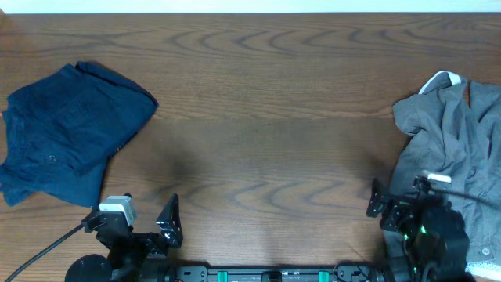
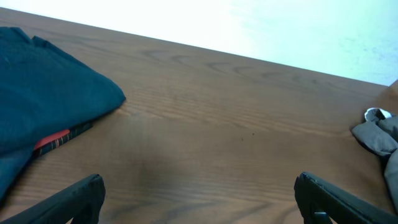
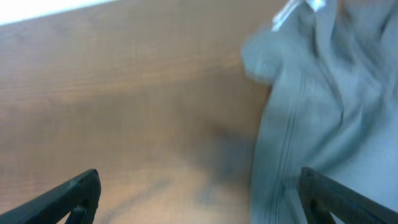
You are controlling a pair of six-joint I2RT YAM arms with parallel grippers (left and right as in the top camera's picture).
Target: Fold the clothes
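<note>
Pincers: my left pincer (image 2: 199, 182) and right pincer (image 3: 199, 177) gape, empty.
Clothes: navy pile (image 1: 66, 129) left, grey top (image 1: 450, 133) right, on the table (image 1: 266, 117).
Tip: I'd pinch the grey top's edge, drag it centre, flatten first.

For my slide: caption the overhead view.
Navy garment at left, crumpled grey garment at right, wooden table between them.

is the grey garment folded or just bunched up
Bunched up, not folded: the grey garment lies in loose, uneven wrinkles on the right of the table, with no straight edges or flat layers.
</note>
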